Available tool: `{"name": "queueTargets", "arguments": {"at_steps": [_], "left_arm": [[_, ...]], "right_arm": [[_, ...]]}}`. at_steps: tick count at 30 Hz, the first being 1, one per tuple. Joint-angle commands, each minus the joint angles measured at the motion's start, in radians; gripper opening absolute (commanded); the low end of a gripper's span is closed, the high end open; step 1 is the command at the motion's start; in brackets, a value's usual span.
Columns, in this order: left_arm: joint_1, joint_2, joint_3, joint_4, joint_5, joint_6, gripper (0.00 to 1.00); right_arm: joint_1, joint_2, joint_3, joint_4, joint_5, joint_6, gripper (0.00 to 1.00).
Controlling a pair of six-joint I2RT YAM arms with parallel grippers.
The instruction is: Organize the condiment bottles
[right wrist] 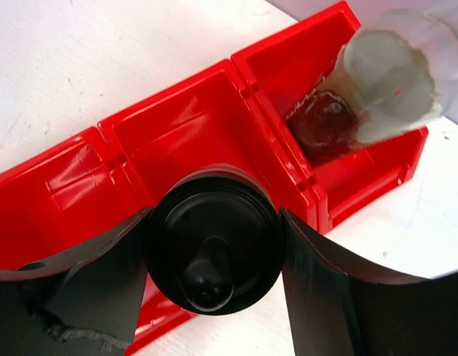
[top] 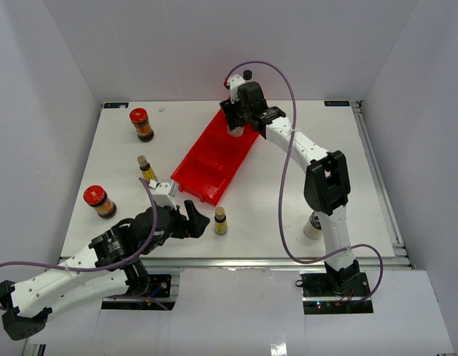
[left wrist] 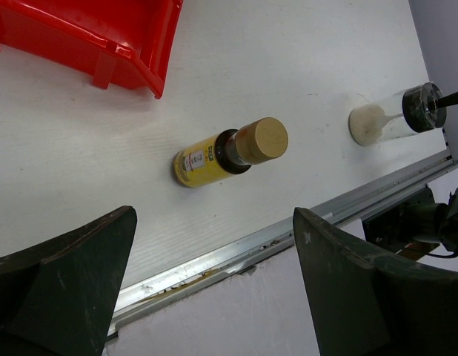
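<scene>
firmly, right pincer point(right wrist: 214, 230) half-closed grips a black-capped shaker point(right wrist: 213, 256).

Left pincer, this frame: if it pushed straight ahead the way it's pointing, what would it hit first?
Probably the upright yellow-labelled bottle, roughly centred ahead of the open left pincer. Nothing shows in between, though depth is hard to judge.

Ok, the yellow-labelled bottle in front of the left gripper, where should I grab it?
Take the yellow-labelled bottle round its labelled body, below the narrower neck and tan cap. It stands upright, clear of the red tray, so come in level from the left gripper's side, open fingers either side.
</scene>
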Motion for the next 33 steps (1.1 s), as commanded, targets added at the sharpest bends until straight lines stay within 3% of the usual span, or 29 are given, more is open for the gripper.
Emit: {"name": "queueTargets", "arguments": {"at_steps": [1, 18, 21, 23, 30, 33], "left_arm": [[-0.014, 0.0, -0.003, 0.001, -0.005, -0.002, 0.98], [-0.024, 0.013, 0.003, -0.005, -0.007, -0.001, 0.98], [-0.031, 0.01, 0.007, -0.008, -0.007, 0.001, 0.98], [-0.035, 0.007, 0.008, -0.01, -0.011, -0.002, 0.98], [-0.045, 0.008, 0.004, -0.013, -0.02, -0.005, 0.98], [-0.047, 0.008, 0.005, -0.013, -0.022, -0.007, 0.98]], "right_arm": [[-0.002, 0.014, 0.065, 0.205, -0.017, -0.008, 0.08], [0.008, 0.158, 0.152, 0.251, -0.051, 0.023, 0.09], [0.015, 0.158, 0.139, 0.262, -0.032, 0.023, 0.24], [0.016, 0.157, 0.131, 0.269, -0.029, 0.025, 0.44], [0.024, 0.159, 0.135, 0.26, -0.03, 0.017, 0.74], [0.028, 0.15, 0.134, 0.251, -0.017, 0.008, 0.77]]}}
